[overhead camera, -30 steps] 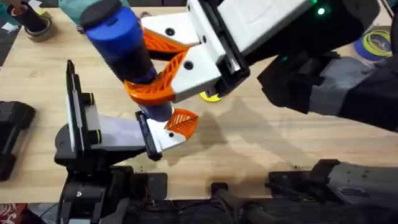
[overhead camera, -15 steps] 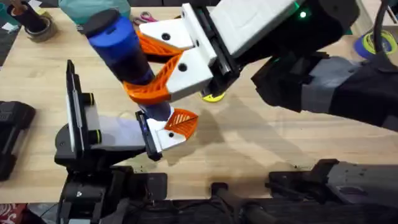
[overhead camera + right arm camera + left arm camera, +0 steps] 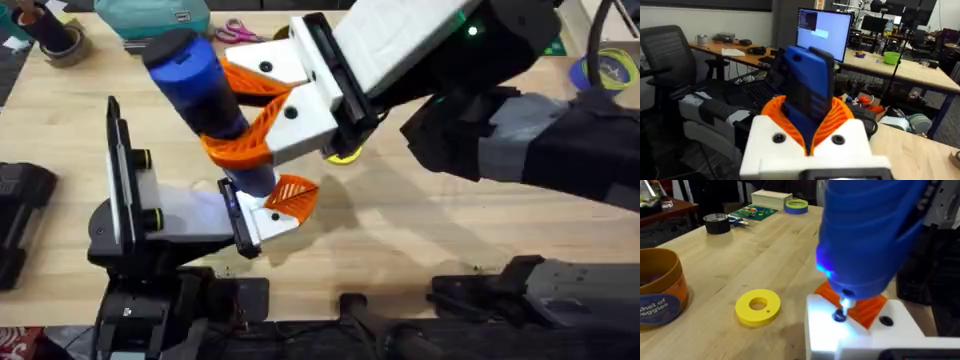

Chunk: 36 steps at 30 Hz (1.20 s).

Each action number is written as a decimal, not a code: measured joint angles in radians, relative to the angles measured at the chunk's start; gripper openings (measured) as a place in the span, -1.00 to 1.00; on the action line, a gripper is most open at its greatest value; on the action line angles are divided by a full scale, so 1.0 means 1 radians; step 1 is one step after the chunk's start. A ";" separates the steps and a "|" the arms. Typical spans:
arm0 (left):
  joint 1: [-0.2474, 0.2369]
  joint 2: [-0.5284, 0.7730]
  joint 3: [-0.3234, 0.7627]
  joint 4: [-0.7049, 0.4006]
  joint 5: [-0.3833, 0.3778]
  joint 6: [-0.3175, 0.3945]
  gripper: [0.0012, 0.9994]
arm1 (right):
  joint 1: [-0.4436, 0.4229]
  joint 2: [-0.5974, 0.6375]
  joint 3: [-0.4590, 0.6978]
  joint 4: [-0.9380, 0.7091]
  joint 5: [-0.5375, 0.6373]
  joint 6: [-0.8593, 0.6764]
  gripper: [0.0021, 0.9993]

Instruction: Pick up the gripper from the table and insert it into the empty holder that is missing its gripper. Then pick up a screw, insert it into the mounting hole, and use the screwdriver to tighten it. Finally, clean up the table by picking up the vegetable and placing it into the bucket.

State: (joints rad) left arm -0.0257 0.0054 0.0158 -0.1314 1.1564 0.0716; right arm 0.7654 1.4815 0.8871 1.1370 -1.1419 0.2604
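Left gripper sits low at 7 o'clock on the desk; its white holder carries the orange gripper. Can't tell how its jaws stand.

Screwdriver stands tilted over it, tip down on a screw in the holder's mounting hole, with a blue light glowing at its nose.

Right gripper comes in from 2 o'clock, jaws clamped on the screwdriver barrel, orange fingers wrapping both sides.

Yellow ring disc lies just beyond the holder.

Bucket is near the disc, toward 9 o'clock in the left wrist view.
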 joint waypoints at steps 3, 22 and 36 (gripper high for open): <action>0.000 0.000 0.000 0.000 0.000 0.000 -0.98 | 0.000 0.000 0.000 0.000 0.000 0.000 -0.96; 0.000 0.000 0.000 0.000 0.000 0.000 -0.98 | 0.000 0.000 0.000 0.000 0.000 -0.015 -0.96; 0.000 0.000 0.000 0.000 0.000 0.000 -0.98 | 0.000 0.000 -0.005 -0.004 0.000 -0.015 -0.96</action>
State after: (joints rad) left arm -0.0257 0.0051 0.0158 -0.1314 1.1564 0.0715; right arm 0.7654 1.4815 0.8825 1.1333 -1.1419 0.2451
